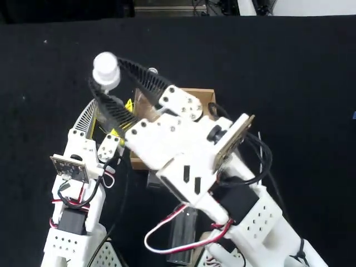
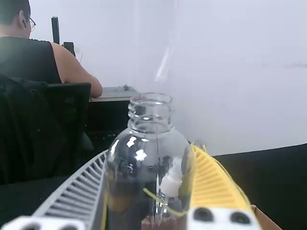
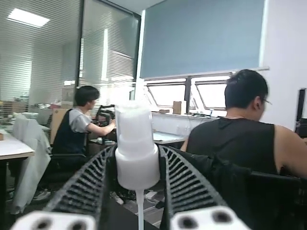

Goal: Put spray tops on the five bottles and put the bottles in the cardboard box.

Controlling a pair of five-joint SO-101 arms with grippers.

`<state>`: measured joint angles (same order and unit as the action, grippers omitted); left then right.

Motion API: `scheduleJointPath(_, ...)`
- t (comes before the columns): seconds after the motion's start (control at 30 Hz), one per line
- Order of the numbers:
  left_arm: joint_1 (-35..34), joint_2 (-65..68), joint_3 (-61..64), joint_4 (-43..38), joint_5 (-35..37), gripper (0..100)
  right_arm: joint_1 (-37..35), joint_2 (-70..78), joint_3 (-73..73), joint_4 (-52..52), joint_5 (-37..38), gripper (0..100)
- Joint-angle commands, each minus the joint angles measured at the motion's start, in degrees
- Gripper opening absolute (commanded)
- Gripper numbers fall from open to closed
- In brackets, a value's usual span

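Close to the near edge of the black cloth-covered table (image 1: pixel 300 67), a clear plastic bottle (image 1: pixel 183 233) is seen, apparently on its side, partly covered by the right arm. Farther in, around the middle of the table, an open brown cardboard box (image 1: pixel 203 95) is largely hidden beneath that arm. At the box's left side, the left gripper (image 2: pixel 149 154) is closed on a second clear round-shouldered bottle (image 2: pixel 148 163). This bottle is gripped by its body between a grey ribbed finger (image 2: pixel 72 191) and a yellow ribbed finger (image 2: pixel 211 177). It is held upright and its threaded neck is uncapped. Farthest off, past the box's far left corner, a white plastic spray top (image 1: pixel 105 68) is clamped around its collar between the black ribbed fingers of the right gripper (image 1: pixel 104 72). It is held above the table, nozzle end uppermost, with a thin dip tube (image 3: pixel 139 211) hanging below it.
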<state>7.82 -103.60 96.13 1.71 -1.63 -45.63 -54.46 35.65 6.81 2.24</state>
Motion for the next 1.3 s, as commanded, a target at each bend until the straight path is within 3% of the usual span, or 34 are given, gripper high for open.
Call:
scheduleJointPath(0.0, 0.48, -0.88, 1.19, -0.7, -0.09, 3, 1.76, 7.52, -0.84, -1.32, 0.0, 1.1)
scheduleJointPath(1.03, 0.48, -0.88, 1.19, -0.7, -0.09, 3, 1.67, 12.62, -0.84, 1.67, 0.0, 1.1)
scheduleJointPath(1.27, 0.92, -0.88, 1.19, 4.57, 0.0, 3, 1.67, 12.97, -5.14, 15.3, 0.0, 1.2)
